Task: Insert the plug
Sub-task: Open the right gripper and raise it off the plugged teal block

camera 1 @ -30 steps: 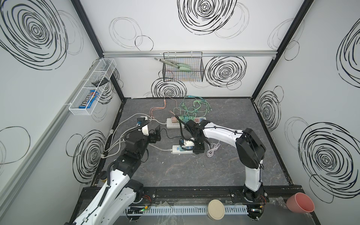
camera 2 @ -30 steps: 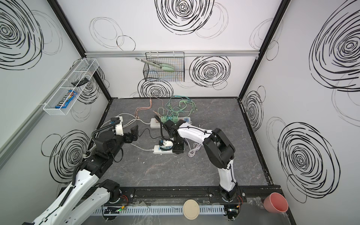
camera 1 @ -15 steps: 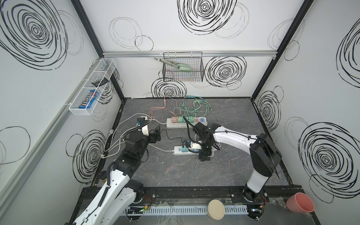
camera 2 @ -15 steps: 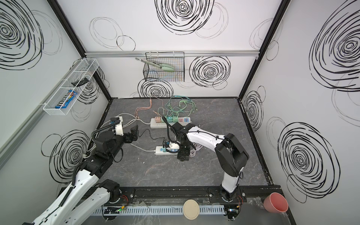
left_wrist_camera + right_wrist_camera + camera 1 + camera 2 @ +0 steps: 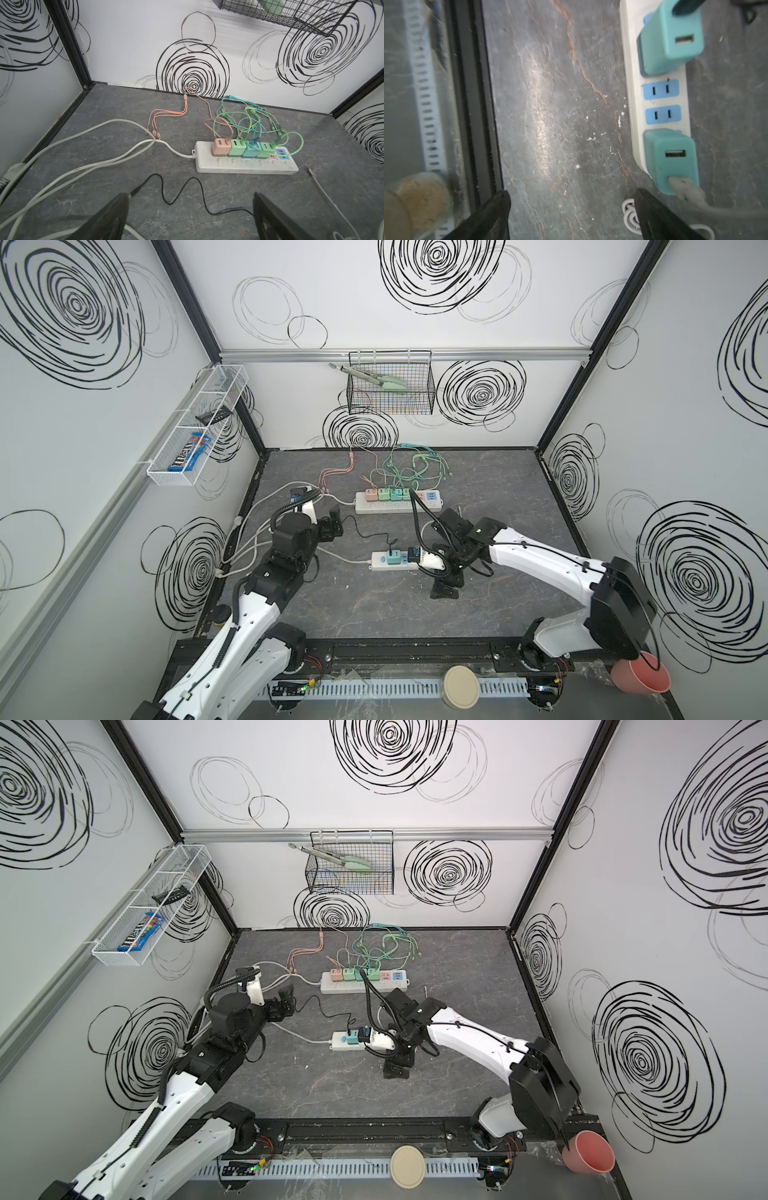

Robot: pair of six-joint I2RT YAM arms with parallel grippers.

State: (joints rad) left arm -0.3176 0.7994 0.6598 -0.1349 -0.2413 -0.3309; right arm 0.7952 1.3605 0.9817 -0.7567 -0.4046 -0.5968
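Observation:
A small white power strip (image 5: 399, 567) (image 5: 357, 1047) lies mid-floor. In the right wrist view the strip (image 5: 635, 104) carries two teal plug adapters. One plug (image 5: 671, 160) sits seated at the strip's end with a grey cable in its USB port. The other adapter (image 5: 670, 37) (image 5: 392, 558) holds a black cable, with two blue sockets (image 5: 661, 102) bare between them. My right gripper (image 5: 449, 585) (image 5: 400, 1065) (image 5: 572, 209) stands open and empty just in front of the strip's end. My left gripper (image 5: 332, 526) (image 5: 286, 1002) (image 5: 190, 216) hangs open and empty, to the left.
A long white strip (image 5: 399, 508) (image 5: 245, 168) with several coloured adapters and tangled cables lies at the back. A thin black cable (image 5: 182, 187) and thick white cords (image 5: 83, 149) cross the floor on the left. A coiled white cable (image 5: 630, 214) lies beside my right fingers.
My right gripper has opened and drawn back from over the small strip toward the front right, leaving the teal plug in the strip. The left arm has not moved.

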